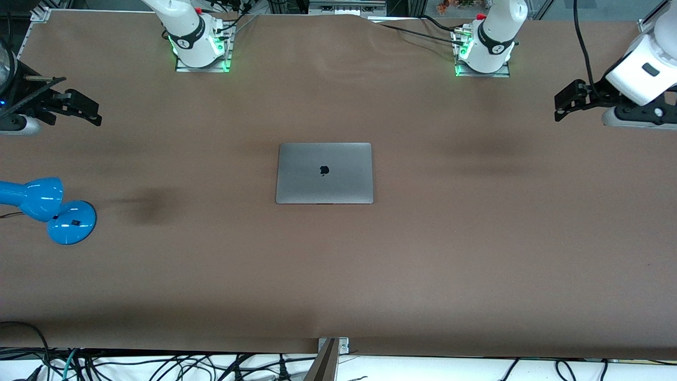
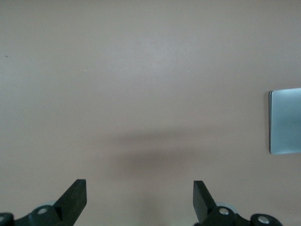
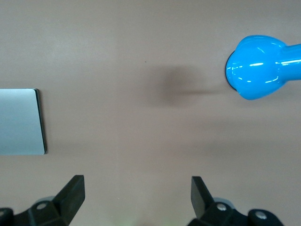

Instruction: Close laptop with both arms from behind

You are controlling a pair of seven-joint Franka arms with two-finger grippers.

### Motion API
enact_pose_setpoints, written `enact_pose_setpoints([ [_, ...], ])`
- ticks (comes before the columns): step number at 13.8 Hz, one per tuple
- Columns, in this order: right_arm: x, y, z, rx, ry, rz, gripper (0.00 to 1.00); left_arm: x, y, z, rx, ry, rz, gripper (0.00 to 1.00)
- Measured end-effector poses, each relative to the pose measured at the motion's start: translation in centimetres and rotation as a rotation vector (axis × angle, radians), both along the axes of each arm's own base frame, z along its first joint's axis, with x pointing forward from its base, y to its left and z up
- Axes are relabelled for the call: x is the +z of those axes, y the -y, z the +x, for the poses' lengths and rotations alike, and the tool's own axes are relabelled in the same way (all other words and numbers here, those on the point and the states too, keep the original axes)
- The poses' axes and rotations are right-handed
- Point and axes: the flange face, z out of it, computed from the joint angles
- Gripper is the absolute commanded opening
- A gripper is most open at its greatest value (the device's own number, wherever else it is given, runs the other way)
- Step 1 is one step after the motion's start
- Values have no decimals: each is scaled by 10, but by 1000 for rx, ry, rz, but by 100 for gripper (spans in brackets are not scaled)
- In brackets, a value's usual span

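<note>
We log the slim space-grey metal laptop [image 1: 324, 173] lying flat mid-table with its lid down, black apple logo facing up; by these views the closing looks done.

The left gripper [image 1: 561, 106] hangs over the bare brown table covering [image 1: 476, 254] at the left arm's end, jaws spread wide in the left wrist view [image 2: 139, 197]. The right gripper [image 1: 87, 111] hangs over the right arm's end, jaws likewise spread [image 3: 138, 195], well apart from the laptop.

Risks, as we judge them:
- Any further downward push on the closed lid would load the screen needlessly.
- The glossy blue desk lamp [image 1: 50, 209] sits near the right arm's end of the table; a low sweep of that arm could knock it.
</note>
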Motion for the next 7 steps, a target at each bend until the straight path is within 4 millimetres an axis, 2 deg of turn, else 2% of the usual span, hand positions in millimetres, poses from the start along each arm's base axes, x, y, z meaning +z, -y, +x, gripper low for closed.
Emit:
enact_pose_setpoints([
  [3,0,0,0,0,0,0,100,11,-6,1,10,20,-2,100],
  [7,0,0,0,0,0,0,100,2,-6,4,10,-4,-2,100],
])
